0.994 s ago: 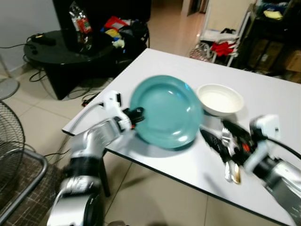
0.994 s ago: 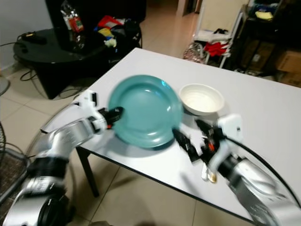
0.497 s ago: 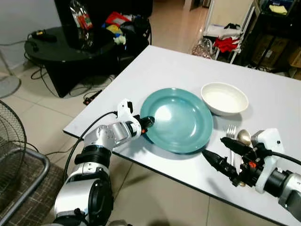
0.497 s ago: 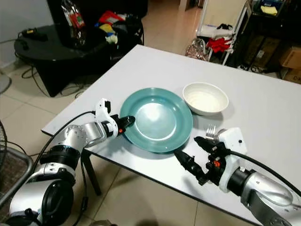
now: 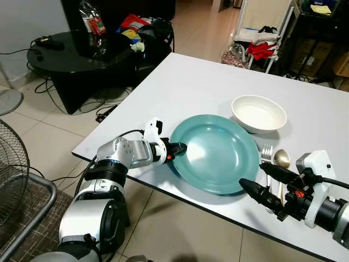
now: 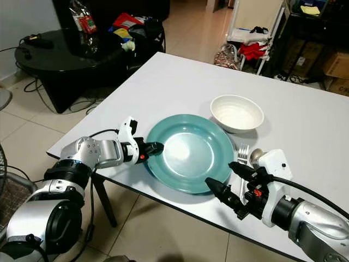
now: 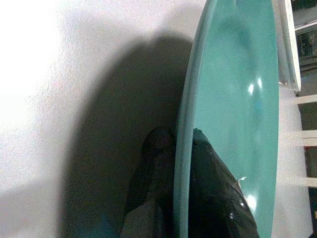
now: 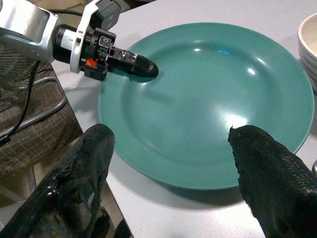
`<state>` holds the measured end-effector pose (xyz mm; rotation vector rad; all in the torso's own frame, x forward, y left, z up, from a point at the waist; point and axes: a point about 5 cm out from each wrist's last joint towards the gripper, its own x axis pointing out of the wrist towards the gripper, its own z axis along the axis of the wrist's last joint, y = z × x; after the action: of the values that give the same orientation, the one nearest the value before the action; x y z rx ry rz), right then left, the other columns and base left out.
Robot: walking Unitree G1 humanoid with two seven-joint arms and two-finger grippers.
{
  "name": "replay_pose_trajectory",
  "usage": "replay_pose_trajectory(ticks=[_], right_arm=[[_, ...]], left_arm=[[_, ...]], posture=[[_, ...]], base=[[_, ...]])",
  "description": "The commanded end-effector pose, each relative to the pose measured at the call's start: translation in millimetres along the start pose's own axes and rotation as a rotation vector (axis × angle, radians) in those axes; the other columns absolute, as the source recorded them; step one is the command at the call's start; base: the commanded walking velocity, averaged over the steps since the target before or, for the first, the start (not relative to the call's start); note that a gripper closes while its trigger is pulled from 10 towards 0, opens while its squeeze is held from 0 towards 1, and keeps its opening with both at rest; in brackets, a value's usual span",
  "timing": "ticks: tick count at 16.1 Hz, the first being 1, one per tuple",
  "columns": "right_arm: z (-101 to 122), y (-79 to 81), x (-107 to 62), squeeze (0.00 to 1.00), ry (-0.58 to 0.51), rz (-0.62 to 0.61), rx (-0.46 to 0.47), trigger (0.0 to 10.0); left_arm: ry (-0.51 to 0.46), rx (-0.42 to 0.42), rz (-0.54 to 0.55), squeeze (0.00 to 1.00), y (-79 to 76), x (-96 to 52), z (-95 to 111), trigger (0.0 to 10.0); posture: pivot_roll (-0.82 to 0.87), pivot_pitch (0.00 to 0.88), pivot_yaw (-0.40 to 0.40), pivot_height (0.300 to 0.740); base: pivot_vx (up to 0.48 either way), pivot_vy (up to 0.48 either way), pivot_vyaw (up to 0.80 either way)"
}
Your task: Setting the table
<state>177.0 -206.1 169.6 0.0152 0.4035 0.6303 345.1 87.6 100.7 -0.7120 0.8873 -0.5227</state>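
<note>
The plate's near-left rim is pinched by the left hand (image 5: 177,148), one finger over the lip and one under, as the left wrist view confirms. A second ago the teal plate (image 5: 215,153) was held tilted above the desk; now it has been lowered toward the white desk (image 5: 191,82), though whether there is contact at the far rim cannot be made out. The right hand (image 6: 232,185) is held spread and empty just beside the plate's near-right edge. Beyond, a fork (image 5: 266,153) and spoon (image 5: 282,158) are laid right of the plate, with the white bowl (image 5: 258,113) behind. Release seems next.
</note>
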Motion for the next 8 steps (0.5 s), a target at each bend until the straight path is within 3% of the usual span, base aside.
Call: replay_pose_trajectory(ticks=[1,2,3,8], right_arm=[[3.9,-0.1,-2.2,0.0,-0.002,0.008,-0.012,10.0],[4.2,0.2,-1.9,0.0,-0.002,0.012,-0.014,10.0],[4.2,0.8,-1.5,0.0,-0.002,0.015,-0.016,10.0],[3.4,1.9,-0.7,0.0,0.0,0.019,-0.017,10.0]], left_arm=[[-0.015,0.03,0.011,0.0,-5.1,-0.1,7.2,10.0],[-0.029,0.03,0.014,0.44,-4.9,0.1,8.4,10.0],[-0.036,0.042,0.02,1.0,-4.6,0.0,9.3,10.0],[-0.005,0.064,0.019,1.0,-0.9,-1.5,6.8,10.0]], posture=[[-0.05,0.0,0.015,0.74],[-0.05,0.0,0.013,0.74],[-0.05,0.0,0.013,0.74],[-0.05,0.0,0.016,0.74]], base=[[0.0,0.0,0.0],[0.0,0.0,0.0],[0.0,0.0,0.0],[0.0,0.0,0.0]])
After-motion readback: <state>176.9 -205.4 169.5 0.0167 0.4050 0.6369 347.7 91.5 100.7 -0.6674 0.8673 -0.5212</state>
